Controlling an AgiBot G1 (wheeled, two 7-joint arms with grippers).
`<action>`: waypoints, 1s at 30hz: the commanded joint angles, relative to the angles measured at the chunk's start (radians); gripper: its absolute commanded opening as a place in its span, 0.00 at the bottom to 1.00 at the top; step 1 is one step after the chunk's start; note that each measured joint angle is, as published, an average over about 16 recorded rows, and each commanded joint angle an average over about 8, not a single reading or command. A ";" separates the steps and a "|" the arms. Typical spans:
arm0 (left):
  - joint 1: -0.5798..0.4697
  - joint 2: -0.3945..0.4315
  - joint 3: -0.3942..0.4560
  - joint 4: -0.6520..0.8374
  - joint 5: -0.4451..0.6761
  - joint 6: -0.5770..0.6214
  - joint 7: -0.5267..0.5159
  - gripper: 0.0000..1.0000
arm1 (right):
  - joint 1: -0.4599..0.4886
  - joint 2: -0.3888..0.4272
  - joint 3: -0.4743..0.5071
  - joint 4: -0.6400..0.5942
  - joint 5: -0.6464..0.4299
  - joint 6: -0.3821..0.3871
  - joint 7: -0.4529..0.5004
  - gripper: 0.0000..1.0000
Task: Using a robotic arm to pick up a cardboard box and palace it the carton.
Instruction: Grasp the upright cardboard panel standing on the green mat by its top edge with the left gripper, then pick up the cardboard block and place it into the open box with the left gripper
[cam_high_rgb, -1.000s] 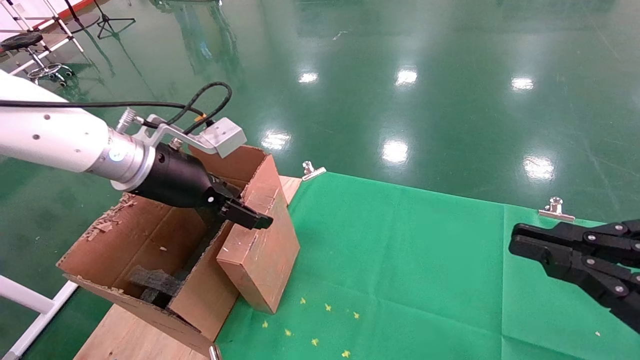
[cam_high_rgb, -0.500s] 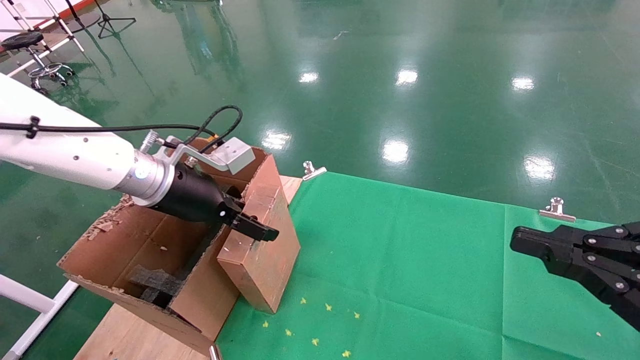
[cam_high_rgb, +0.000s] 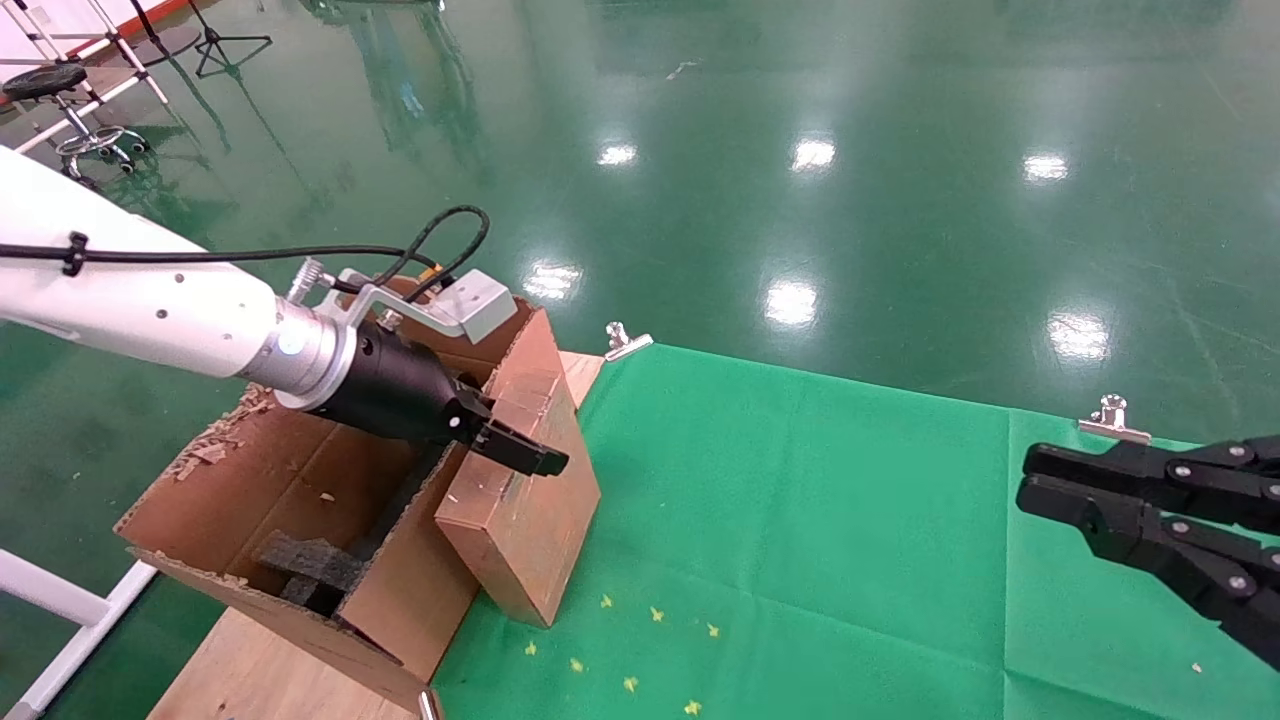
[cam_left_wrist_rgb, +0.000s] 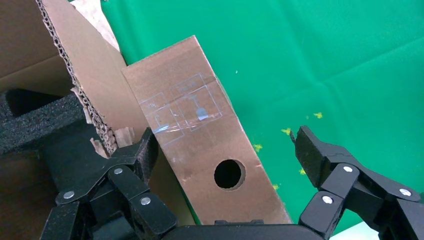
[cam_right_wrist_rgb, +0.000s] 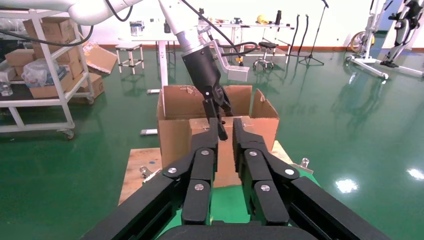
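The cardboard box (cam_high_rgb: 525, 500), a small brown block with clear tape, stands tilted on the green cloth and leans against the outer wall of the carton (cam_high_rgb: 250, 480). The robotic arm's left gripper (cam_high_rgb: 505, 440) is at the box's upper end. In the left wrist view this gripper (cam_left_wrist_rgb: 227, 145) is open, with the cardboard box (cam_left_wrist_rgb: 200, 130) between its fingers: one finger touches the side by the carton flap (cam_left_wrist_rgb: 75, 65), and the other stands clear of the box. My right gripper (cam_high_rgb: 1030, 480) hangs at the far right, fingers close together and holding nothing.
Black foam (cam_high_rgb: 310, 565) lies inside the carton, which rests on a wooden board (cam_high_rgb: 260, 670). The green cloth (cam_high_rgb: 800, 520) is held by metal clips (cam_high_rgb: 625, 340). A white frame rail (cam_high_rgb: 60, 600) runs at lower left, and shiny green floor lies beyond.
The left gripper has moved down and to the right, closer over the top of the cardboard box. The box and carton have not moved, and the right gripper has barely shifted.
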 joint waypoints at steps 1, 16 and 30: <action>0.000 0.000 0.000 -0.001 0.000 0.002 -0.001 0.00 | 0.000 0.000 0.000 0.000 0.000 0.000 0.000 1.00; -0.002 -0.002 0.001 -0.006 0.003 0.009 -0.005 0.00 | 0.000 0.000 0.000 0.000 0.000 0.000 0.000 1.00; -0.029 -0.023 -0.023 0.002 -0.049 0.036 0.021 0.00 | 0.000 0.000 0.000 0.000 0.000 0.000 0.000 1.00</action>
